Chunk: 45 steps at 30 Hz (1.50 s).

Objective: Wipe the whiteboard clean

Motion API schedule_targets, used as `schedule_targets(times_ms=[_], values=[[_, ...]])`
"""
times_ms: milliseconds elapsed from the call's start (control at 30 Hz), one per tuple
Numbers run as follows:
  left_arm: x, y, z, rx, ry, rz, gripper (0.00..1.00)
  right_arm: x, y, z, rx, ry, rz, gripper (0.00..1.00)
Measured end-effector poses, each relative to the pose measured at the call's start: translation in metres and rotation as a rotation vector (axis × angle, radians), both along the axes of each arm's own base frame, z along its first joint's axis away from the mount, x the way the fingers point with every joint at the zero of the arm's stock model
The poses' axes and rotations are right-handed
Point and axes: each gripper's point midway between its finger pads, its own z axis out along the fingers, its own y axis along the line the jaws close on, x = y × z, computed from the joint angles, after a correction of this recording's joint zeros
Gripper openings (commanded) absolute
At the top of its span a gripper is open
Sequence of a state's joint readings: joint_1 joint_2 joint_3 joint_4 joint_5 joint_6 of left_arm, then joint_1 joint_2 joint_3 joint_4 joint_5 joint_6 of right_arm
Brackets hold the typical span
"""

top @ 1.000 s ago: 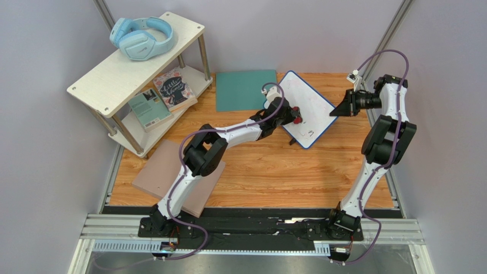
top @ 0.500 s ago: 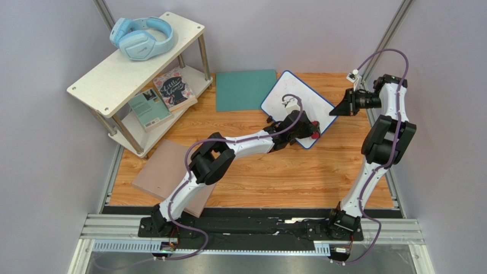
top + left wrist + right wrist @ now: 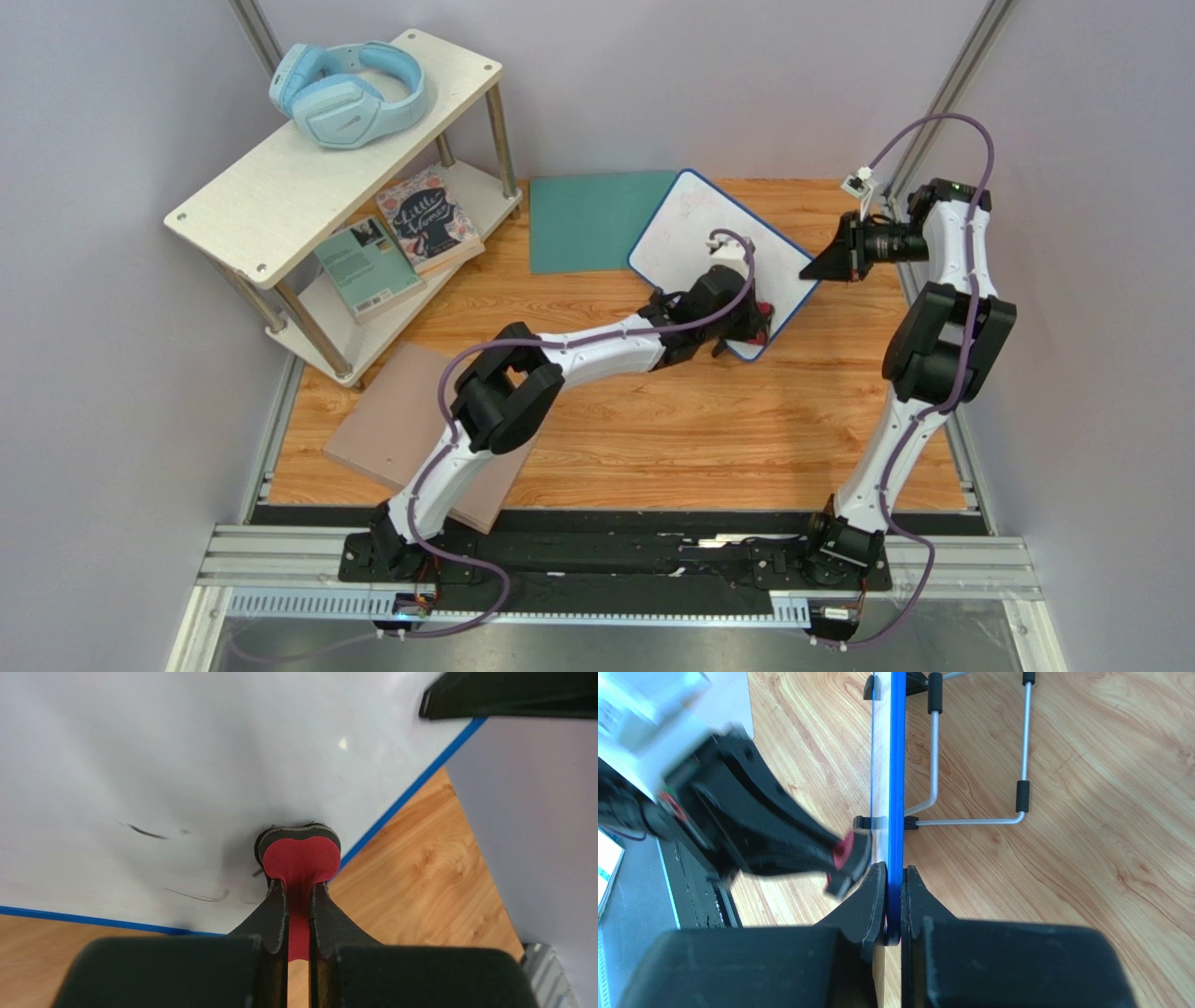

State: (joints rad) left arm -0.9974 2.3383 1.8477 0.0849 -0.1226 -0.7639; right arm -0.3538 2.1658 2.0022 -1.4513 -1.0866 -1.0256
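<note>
Whiteboard [image 3: 687, 224] stands tilted on the wooden table [image 3: 673, 420], touching the teal mat [image 3: 596, 217]. Right gripper [image 3: 893, 882] pinches its blue frame [image 3: 897, 777]; left gripper [image 3: 298, 892] clamps a red eraser [image 3: 300, 857] against its face, beside faint marks [image 3: 147, 832].

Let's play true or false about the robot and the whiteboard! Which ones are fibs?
1. The left gripper presses a red eraser on the whiteboard. True.
2. The whiteboard is all clean. False: dark marks show beside the eraser.
3. The right gripper pinches the whiteboard's blue edge. True.
4. The blue headphones lie on the table. False: they sit on top of the shelf.
</note>
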Motion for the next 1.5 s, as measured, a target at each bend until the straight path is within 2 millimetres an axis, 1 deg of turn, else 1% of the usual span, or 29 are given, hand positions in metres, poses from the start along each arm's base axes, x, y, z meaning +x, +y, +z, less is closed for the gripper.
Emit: schedule_targets(times_ms=[67,133,233,333,400,433,500,567,667,733,800,867,967,1033,1133,1333,1500], values=[[0.015,0.015,0.013,0.046,-0.071,-0.008,0.00,0.000,0.002,0.001,-0.003,-0.005,0.005,0.00],[0.028,0.029,0.035,0.069,-0.140,-0.021,0.00,-0.001,0.002,0.002,-0.005,-0.010,0.009,0.00],[0.043,0.047,0.078,0.069,-0.245,-0.058,0.00,-0.001,0.002,0.002,-0.006,-0.011,0.011,0.00],[0.059,0.068,0.115,0.108,-0.375,-0.065,0.00,-0.001,0.002,0.002,-0.008,-0.012,0.011,0.00],[0.065,0.078,0.128,0.171,-0.468,-0.079,0.00,-0.001,0.002,0.002,-0.008,-0.012,0.011,0.00],[0.068,0.081,0.130,0.208,-0.511,-0.090,0.00,-0.001,0.002,0.003,-0.009,-0.012,0.011,0.00],[0.070,0.084,0.127,0.302,-0.590,-0.127,0.00,-0.001,0.003,0.003,-0.012,-0.011,0.012,0.00],[0.069,0.086,0.116,0.407,-0.659,-0.178,0.00,0.000,0.003,0.004,-0.019,-0.013,0.016,0.00],[0.065,0.089,0.094,0.553,-0.747,-0.248,0.00,0.000,0.005,0.005,-0.026,-0.016,0.021,0.00],[0.060,0.090,0.075,0.638,-0.802,-0.294,0.00,0.001,0.005,0.005,-0.027,-0.016,0.022,0.00],[0.055,0.090,0.052,0.713,-0.856,-0.353,0.00,0.001,0.005,0.005,-0.027,-0.016,0.022,0.00],[0.050,0.090,0.035,0.762,-0.897,-0.398,0.00,0.001,0.005,0.005,-0.027,-0.016,0.022,0.00],[0.048,0.084,0.019,0.808,-0.971,-0.445,0.00,0.001,0.005,0.005,-0.027,-0.016,0.022,0.00],[0.050,0.079,0.015,0.819,-1.017,-0.463,0.00,0.001,0.005,0.005,-0.027,-0.016,0.022,0.00],[0.053,0.070,0.016,0.816,-1.085,-0.475,0.00,0.001,0.005,0.005,-0.027,-0.015,0.022,0.00],[0.060,0.048,0.017,0.771,-1.143,-0.518,0.00,0.001,0.005,0.004,-0.030,-0.016,0.023,0.00],[0.057,0.043,0.016,0.729,-1.153,-0.557,0.00,0.000,0.004,0.004,-0.036,-0.014,0.021,0.00]])
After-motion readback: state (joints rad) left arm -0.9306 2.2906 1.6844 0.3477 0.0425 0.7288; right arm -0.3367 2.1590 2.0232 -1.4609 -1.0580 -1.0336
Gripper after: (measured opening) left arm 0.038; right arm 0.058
